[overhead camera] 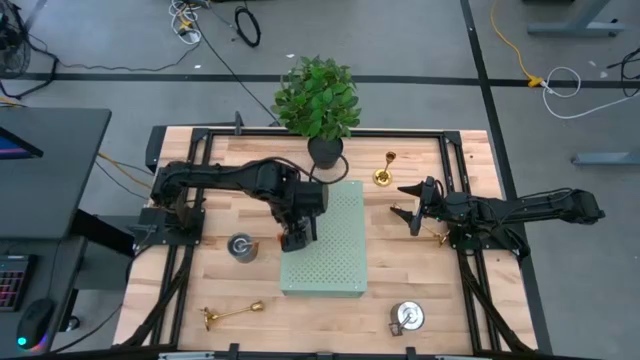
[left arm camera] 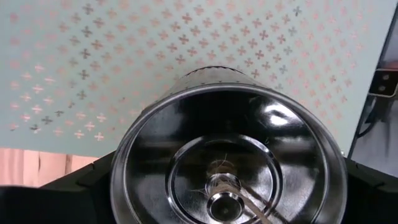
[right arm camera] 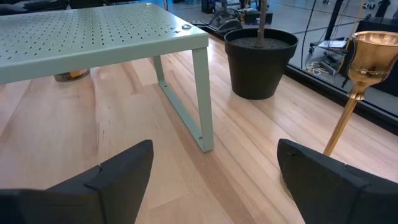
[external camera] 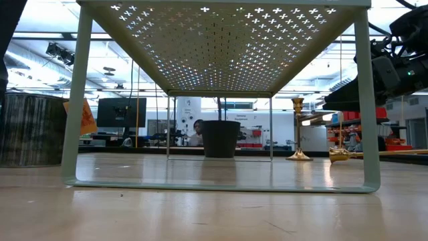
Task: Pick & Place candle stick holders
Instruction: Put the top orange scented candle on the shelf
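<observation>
**Mia:** The wooden table (overhead camera: 420, 290) sits in a big workshop with a grey floor and cables. See the pale green board (overhead camera: 335, 250) with little holes, in the middle of the table? A plant (overhead camera: 318, 100) in a black pot stands at its far end.

**Ben:** Where are the candle stick holders?

**Mia:** One silver holder (left arm camera: 227, 155) is pinched in the left gripper (overhead camera: 296, 237), above the board's left edge. I think this step is putting it down on the board. Another silver one (overhead camera: 241, 246) stands on the table left of the board. A third silver one (overhead camera: 406, 318) is near the front edge, on the right.

**Ben:** And the gold ones?

**Mia:** One gold holder (overhead camera: 384, 172) stands near the far edge, right of the plant. One gold holder (overhead camera: 230, 314) lies near the front left corner.

**Ben:** What about the other arm?

**Mia:** The right gripper (overhead camera: 408, 200) waits right of the board, fingers spread, holding nothing.

**Ben:** What next?

**Mia:** Probably lower the silver holder flat onto the board, then let go gently.
</observation>
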